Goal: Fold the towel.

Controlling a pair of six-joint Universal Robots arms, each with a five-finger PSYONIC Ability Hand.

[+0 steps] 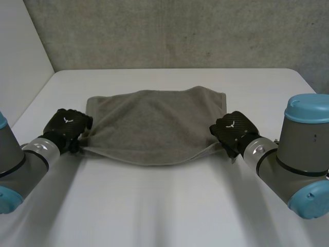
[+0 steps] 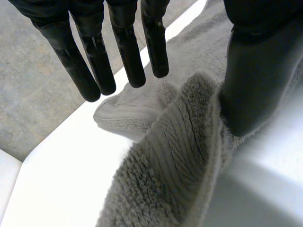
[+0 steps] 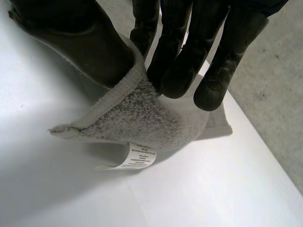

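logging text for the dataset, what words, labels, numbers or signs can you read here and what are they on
The white tag hanging from the towel corner: several printed lines, too small to read.
Backs of the left hand and the right hand: a small white emblem each, no letters.
No other text can be seen.

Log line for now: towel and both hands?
towel spread on white table | left hand open, thumb against near-left corner | right hand pinching near-right corner near care label
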